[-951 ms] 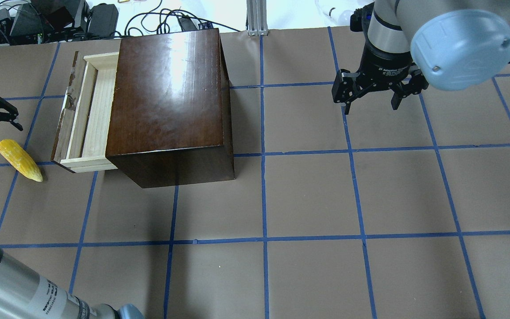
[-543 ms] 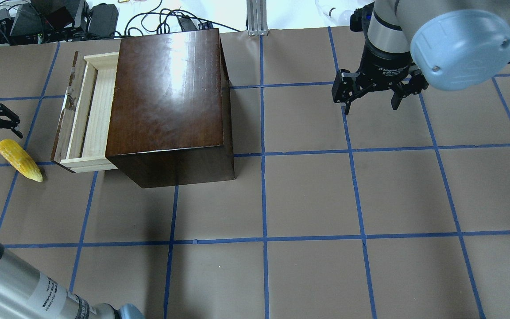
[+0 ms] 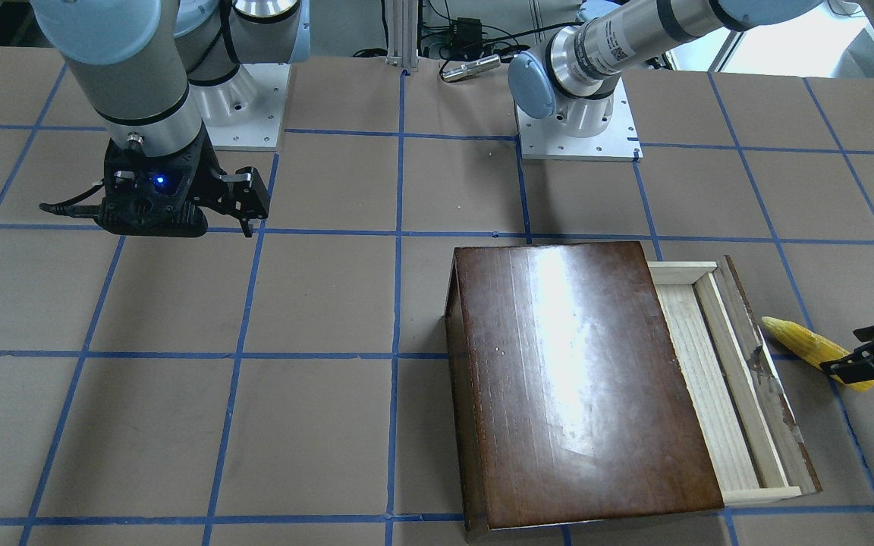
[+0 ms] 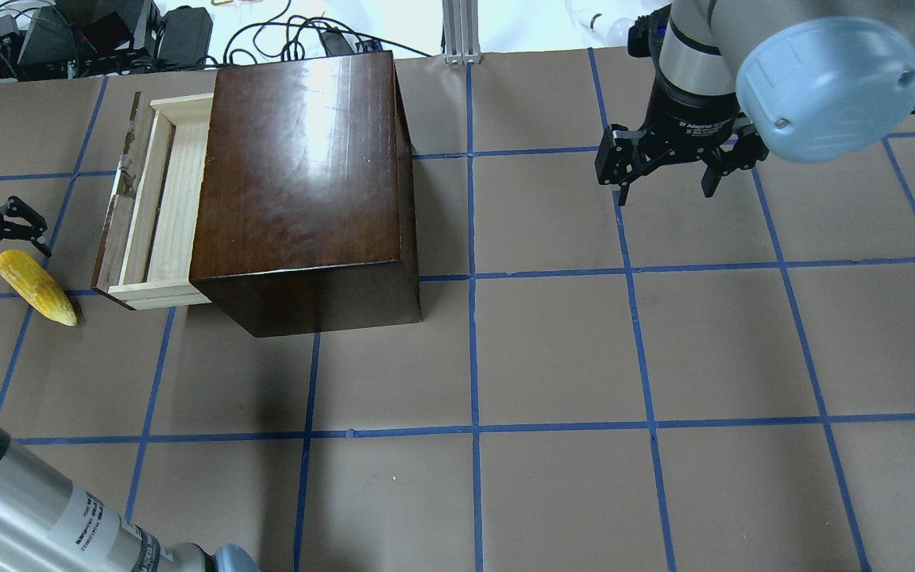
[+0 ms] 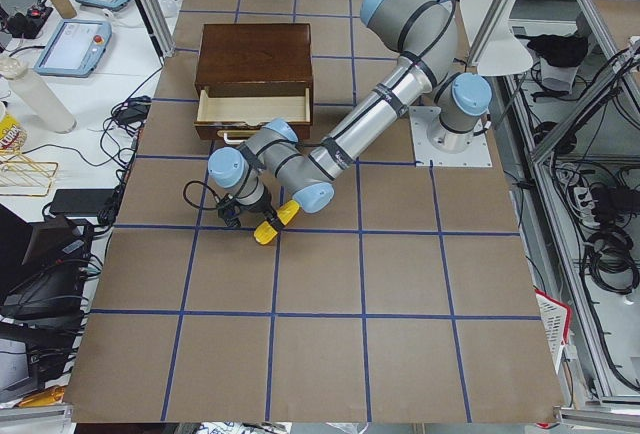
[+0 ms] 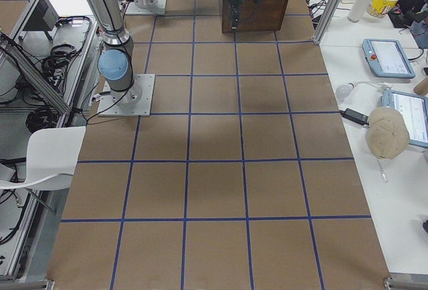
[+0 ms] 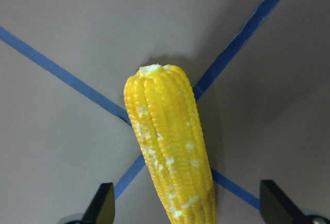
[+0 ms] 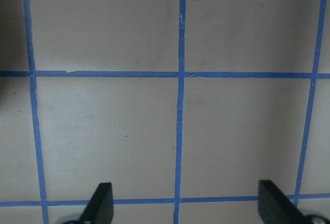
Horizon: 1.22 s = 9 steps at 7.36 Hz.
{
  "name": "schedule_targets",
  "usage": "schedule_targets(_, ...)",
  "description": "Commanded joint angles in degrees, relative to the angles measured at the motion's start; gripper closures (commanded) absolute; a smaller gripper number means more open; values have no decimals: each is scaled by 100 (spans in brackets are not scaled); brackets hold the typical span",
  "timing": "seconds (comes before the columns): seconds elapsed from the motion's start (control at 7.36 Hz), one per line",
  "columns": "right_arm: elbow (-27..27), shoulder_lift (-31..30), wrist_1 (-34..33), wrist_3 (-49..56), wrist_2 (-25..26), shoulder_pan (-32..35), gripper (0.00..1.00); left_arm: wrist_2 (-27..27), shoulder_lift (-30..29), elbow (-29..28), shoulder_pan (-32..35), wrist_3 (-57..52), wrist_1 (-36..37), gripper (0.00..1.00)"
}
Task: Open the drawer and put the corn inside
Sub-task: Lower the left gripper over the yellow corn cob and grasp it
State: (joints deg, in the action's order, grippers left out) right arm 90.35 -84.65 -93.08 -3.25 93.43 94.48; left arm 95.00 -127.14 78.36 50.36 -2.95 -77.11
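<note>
Overhead view is taken as the clock reference, 12 o'clock being the far edge.

Surface [image 4: 553,349]: brown paper, marked into squares with blue tape.

Box [image 4: 303,159]: glossy dark-brown wood, set at about 11 o'clock on the surface, with glare on its top.

Drawer [image 4: 175,199]: seen pulled partway out of the box toward 9 o'clock. Pale wood floor and rails are exposed; the worn dark front panel forms the 9 o'clock edge. Nothing is seen inside the exposed part.

Right claw [image 4: 665,191]: held at about 1 o'clock on the surface, well apart from the box at its 3 o'clock side. Fingers are spread wide and point down. In the right wrist view only bare paper and tape lines are seen between the two tips.

Left claw [image 4: 15,260]: found at the 9 o'clock edge of the surface, near the drawer front. Fingers are spread and placed astride the blunt end of the cob. In the left wrist view a clear gap is seen between each fingertip and the cob, so nothing is pinched.

Corn [image 4: 35,287]: yellow cob, lying on the surface outside the drawer, at about 8 o'clock from the drawer front and near it. The pointed tip is directed toward 4 o'clock, the blunt end toward 10 o'clock. It is laid across a crossing of tape lines.
</note>
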Motion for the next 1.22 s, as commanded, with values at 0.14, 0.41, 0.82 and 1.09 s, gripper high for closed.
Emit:
schedule_targets(0.14, 0, 1, 1, 0, 0, 0, 0, 88, -135, 4, -9, -47, 3, 0)
schedule_targets(0.41, 0, -7, 1, 0, 0, 0, 0, 142, -249, -5, -9, -22, -6, 0)
schedule_targets(0.82, 0, -7, 1, 0, 0, 0, 0, 116, -294, -22, -9, 5, 3, 80)
schedule_targets(1.09, 0, -7, -8, 0, 0, 0, 0, 63, -250, -75, -9, -48, -6, 100)
